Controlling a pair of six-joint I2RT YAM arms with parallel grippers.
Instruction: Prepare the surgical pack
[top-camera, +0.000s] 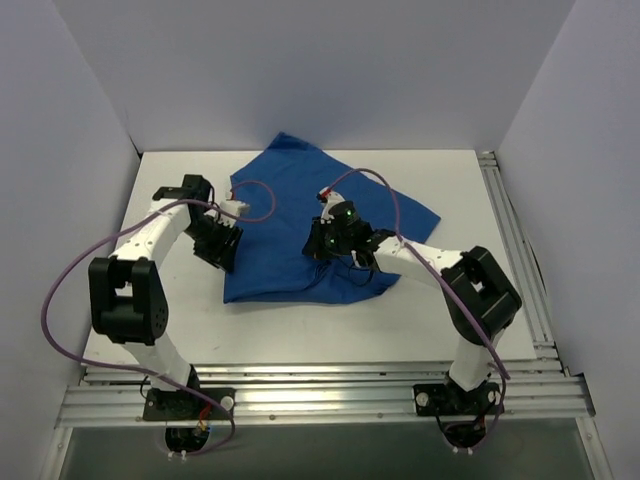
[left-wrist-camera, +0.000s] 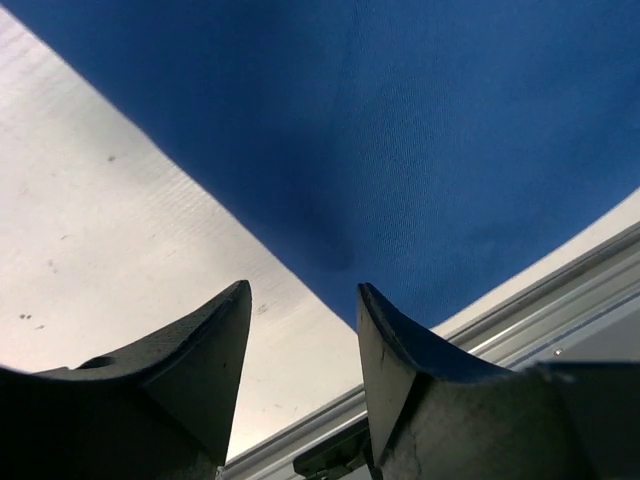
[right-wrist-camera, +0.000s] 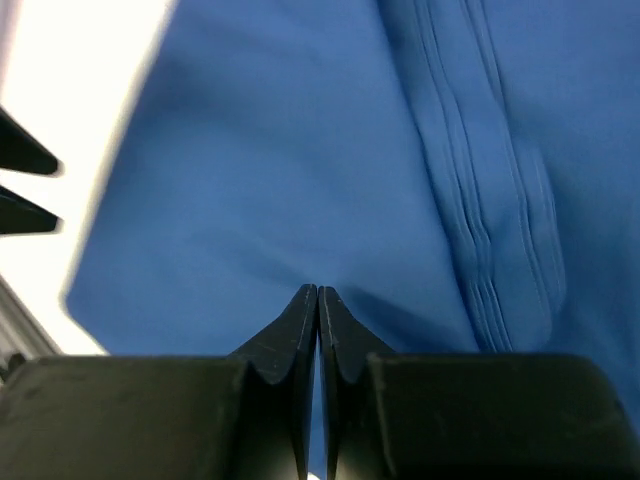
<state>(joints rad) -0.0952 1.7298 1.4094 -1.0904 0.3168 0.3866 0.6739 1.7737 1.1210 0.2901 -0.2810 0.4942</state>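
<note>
Blue drape (top-camera: 285, 190) lies rumpled in the middle of the table (top-camera: 300, 335). The left gripper (left-wrist-camera: 303, 290), jaws spread, hangs at its left edge. The right gripper (right-wrist-camera: 318, 290), jaws pressed together, is low over the cloth. A one-sided pull could, I think, drag the whole drape crooked.

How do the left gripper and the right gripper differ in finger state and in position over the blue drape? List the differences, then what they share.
The left gripper has its fingers apart; the right gripper has its fingers pressed together. The left gripper sits at the left edge of the drape, with bare table in its view; the right gripper is further in over the drape and sees mostly cloth. Both are black, two-fingered and close to the drape.
</note>
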